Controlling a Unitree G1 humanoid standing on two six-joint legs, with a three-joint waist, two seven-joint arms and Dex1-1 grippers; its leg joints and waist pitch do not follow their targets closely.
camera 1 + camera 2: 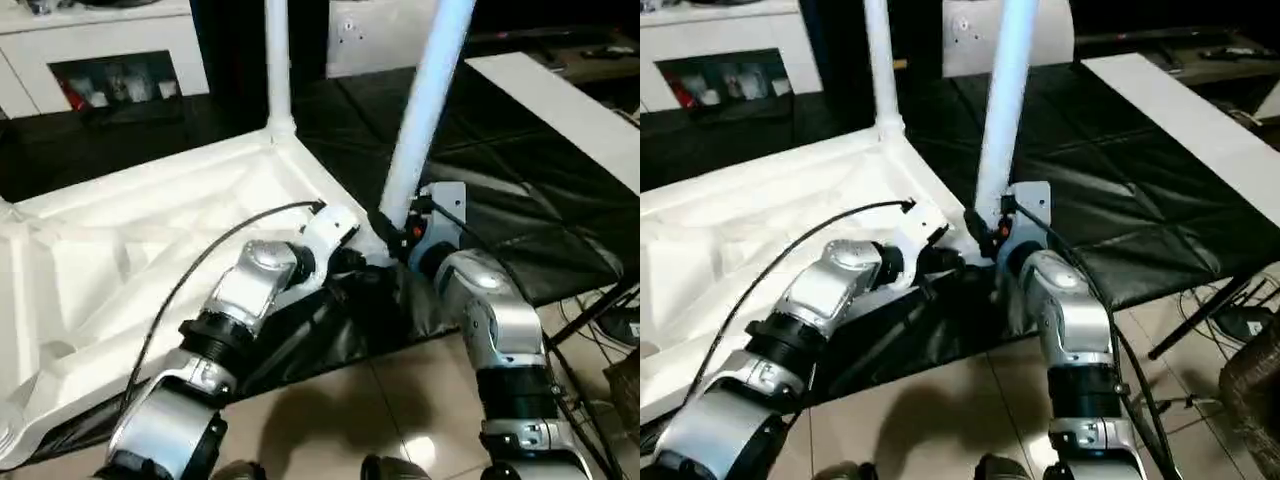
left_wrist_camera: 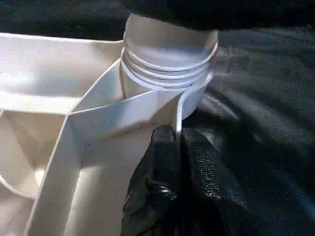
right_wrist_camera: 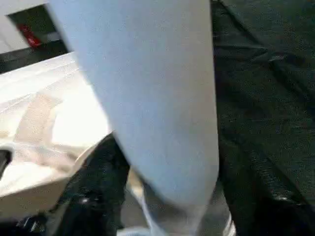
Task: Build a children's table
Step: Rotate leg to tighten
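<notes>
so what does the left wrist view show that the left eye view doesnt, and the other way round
Left wrist view alone: the threaded end of the leg sitting in the corner socket, threads still exposed, and the left gripper pinching the tabletop's rim.

Left eye view alone: a second leg upright in the far corner, both silver forearms, the cabinet.

Both: the white tabletop, the near leg, the black cover.
</notes>
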